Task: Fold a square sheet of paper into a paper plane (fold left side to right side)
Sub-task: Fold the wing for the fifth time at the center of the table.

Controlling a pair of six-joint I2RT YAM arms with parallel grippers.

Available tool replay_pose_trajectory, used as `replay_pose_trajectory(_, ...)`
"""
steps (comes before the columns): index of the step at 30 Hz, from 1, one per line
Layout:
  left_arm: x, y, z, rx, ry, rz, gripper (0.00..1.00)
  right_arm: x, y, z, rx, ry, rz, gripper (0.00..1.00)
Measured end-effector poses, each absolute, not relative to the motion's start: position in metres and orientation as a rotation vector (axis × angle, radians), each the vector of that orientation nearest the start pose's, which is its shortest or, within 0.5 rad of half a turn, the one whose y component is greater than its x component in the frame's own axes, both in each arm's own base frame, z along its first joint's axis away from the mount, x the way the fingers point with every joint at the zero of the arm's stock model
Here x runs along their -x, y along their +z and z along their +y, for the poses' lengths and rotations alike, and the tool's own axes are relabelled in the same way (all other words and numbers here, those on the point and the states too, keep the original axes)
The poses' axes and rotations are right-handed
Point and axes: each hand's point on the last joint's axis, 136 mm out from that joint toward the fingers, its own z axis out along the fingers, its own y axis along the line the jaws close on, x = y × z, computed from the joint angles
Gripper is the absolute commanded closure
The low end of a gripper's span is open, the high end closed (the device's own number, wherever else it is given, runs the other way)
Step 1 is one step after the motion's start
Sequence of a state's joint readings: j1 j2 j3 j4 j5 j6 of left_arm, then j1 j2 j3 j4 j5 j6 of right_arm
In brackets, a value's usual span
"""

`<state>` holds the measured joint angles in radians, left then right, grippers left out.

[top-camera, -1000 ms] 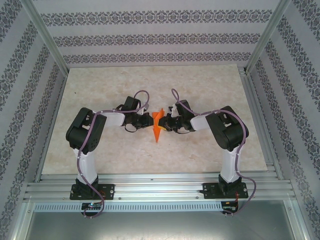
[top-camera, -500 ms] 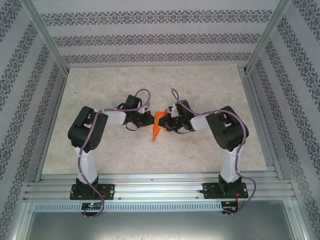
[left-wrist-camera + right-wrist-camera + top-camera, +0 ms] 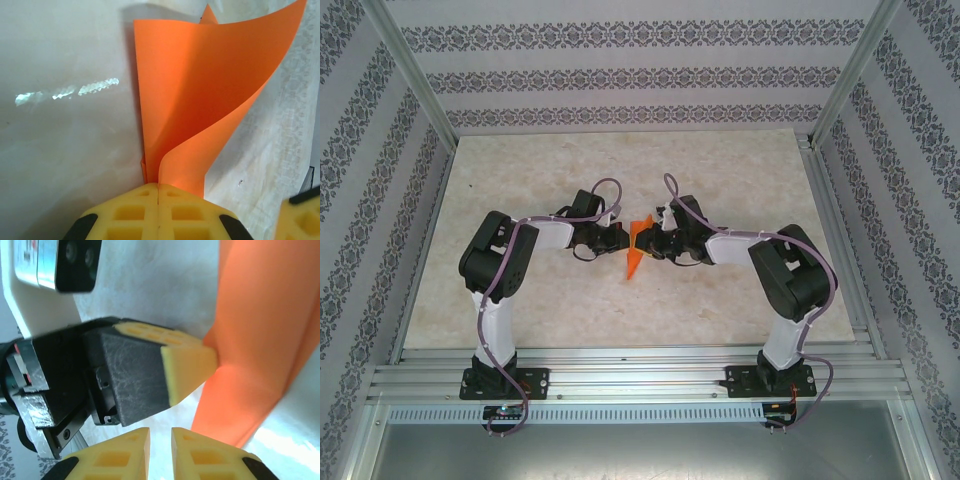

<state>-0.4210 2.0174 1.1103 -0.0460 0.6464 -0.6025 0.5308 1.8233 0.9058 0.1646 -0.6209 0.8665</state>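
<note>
The square sheet of paper (image 3: 637, 250) is bright orange, partly folded and curled, and is lifted off the table between the two grippers. My left gripper (image 3: 624, 239) is shut on it. In the left wrist view the yellow pads (image 3: 158, 186) meet on the lower edge of the paper (image 3: 200, 90), which fans upward in two curved layers. My right gripper (image 3: 656, 244) sits just right of the paper. In the right wrist view its jaws (image 3: 160, 432) stand slightly open with nothing between them, below the left gripper's fingertip (image 3: 187, 370) and beside the paper (image 3: 260, 340).
The pale marble-patterned tabletop (image 3: 620, 170) spreads around the grippers. Aluminium rails (image 3: 630, 375) run along the near edge, and patterned walls close in the other three sides. A corner of the right gripper's yellow finger (image 3: 300, 217) shows at the lower right of the left wrist view.
The right arm's elbow has swung right and toward the near edge, and its jaws have parted slightly. The left gripper stays shut on the paper, which has shifted a little.
</note>
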Motion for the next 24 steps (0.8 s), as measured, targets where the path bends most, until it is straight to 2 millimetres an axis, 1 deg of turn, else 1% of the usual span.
replay_pose_trajectory(5, -0.373, 0.023, -0.280, -0.046, -1.194, 2.679, 0.97, -0.306, 0.058, 0.325, -0.045, 1.380, 2.623, 0.82)
replay_pose_trajectory(8, -0.373, 0.023, -0.280, -0.048, -1.194, 2.679, 0.97, -0.299, 0.049, 0.330, -0.048, 1.384, 2.648, 0.82)
replay_pose_trajectory(13, -0.373, 0.024, -0.280, -0.052, -1.192, 2.677, 0.97, -0.294, 0.036, 0.327, -0.074, 1.368, 2.687, 0.82)
replay_pose_trajectory(24, -0.373, 0.024, -0.280, -0.057, -1.191, 2.676, 0.97, -0.288, 0.027, 0.322, -0.089, 1.350, 2.715, 0.82)
